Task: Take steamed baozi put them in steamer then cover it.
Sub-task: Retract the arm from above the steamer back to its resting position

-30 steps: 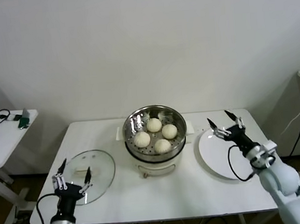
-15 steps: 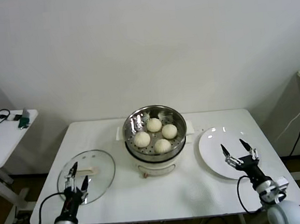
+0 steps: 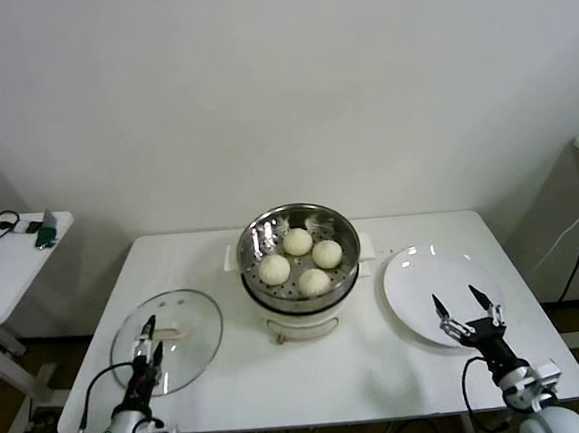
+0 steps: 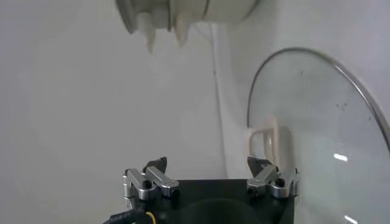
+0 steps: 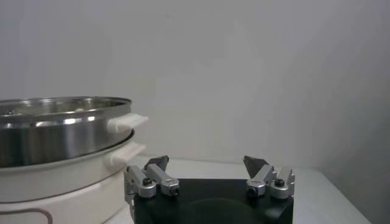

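Note:
Several cream-white baozi (image 3: 297,241) lie inside the shiny steamer (image 3: 271,233) on its white cooker base (image 3: 300,326) at the table's middle. The steamer's side (image 5: 55,131) also shows in the right wrist view. The glass cover (image 3: 192,319) lies flat on the table at the front left, its white handle (image 3: 176,332) upward. My left gripper (image 3: 152,338) hovers open over the cover's near side, with the handle (image 4: 268,143) just beyond one fingertip of the left gripper (image 4: 207,161). My right gripper (image 3: 459,301) is open and holds nothing, low over the plate's near edge; the right gripper (image 5: 205,160) points towards the table's far side.
A flat white plate (image 3: 414,272) lies to the right of the steamer. A small side table (image 3: 12,263) with cables and gadgets stands at the far left. The wall runs close behind the table.
My right arm has drawn back from above the plate down to low over its near edge. My left gripper has turned and shifted slightly towards the cover's handle.

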Robot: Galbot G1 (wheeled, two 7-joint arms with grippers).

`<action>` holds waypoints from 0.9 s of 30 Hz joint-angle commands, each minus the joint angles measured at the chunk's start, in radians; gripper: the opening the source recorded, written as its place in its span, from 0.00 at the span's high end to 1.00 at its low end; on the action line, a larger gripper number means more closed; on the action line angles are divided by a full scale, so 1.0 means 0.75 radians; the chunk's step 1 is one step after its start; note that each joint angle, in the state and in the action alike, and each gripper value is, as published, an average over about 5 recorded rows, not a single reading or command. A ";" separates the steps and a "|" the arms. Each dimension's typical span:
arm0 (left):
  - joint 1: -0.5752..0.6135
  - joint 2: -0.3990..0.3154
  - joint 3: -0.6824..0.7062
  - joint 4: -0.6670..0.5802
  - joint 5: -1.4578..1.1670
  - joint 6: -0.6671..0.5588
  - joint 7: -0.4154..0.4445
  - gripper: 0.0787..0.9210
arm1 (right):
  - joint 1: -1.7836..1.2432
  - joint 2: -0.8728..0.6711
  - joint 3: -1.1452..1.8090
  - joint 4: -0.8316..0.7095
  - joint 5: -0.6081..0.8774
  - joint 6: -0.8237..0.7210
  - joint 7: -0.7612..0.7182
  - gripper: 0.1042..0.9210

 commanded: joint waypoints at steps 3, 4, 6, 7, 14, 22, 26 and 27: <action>-0.173 0.002 0.006 0.235 0.100 -0.014 -0.036 0.12 | -0.024 0.023 0.016 -0.009 -0.039 0.007 -0.001 0.12; -0.182 0.001 0.009 0.244 0.099 -0.014 -0.040 0.12 | -0.023 0.024 0.016 -0.010 -0.042 0.007 -0.001 0.12; -0.200 0.000 0.018 0.260 0.097 -0.014 -0.043 0.12 | -0.021 0.025 0.016 -0.012 -0.046 0.009 -0.001 0.12; -0.209 0.000 0.022 0.267 0.096 -0.014 -0.044 0.12 | -0.020 0.025 0.016 -0.014 -0.048 0.010 -0.001 0.12; -0.261 0.008 0.029 0.325 0.096 -0.012 -0.067 0.12 | -0.021 0.032 0.018 -0.018 -0.058 0.019 -0.003 0.12; -0.311 0.010 0.039 0.380 0.082 -0.011 -0.090 0.12 | -0.022 0.038 0.028 -0.028 -0.070 0.029 -0.019 0.12; -0.340 0.004 0.049 0.414 0.078 -0.011 -0.098 0.12 | -0.023 0.040 0.033 -0.027 -0.074 0.031 -0.026 0.12; -0.348 0.002 0.050 0.424 0.078 -0.011 -0.101 0.12 | -0.023 0.042 0.033 -0.027 -0.076 0.031 -0.027 0.12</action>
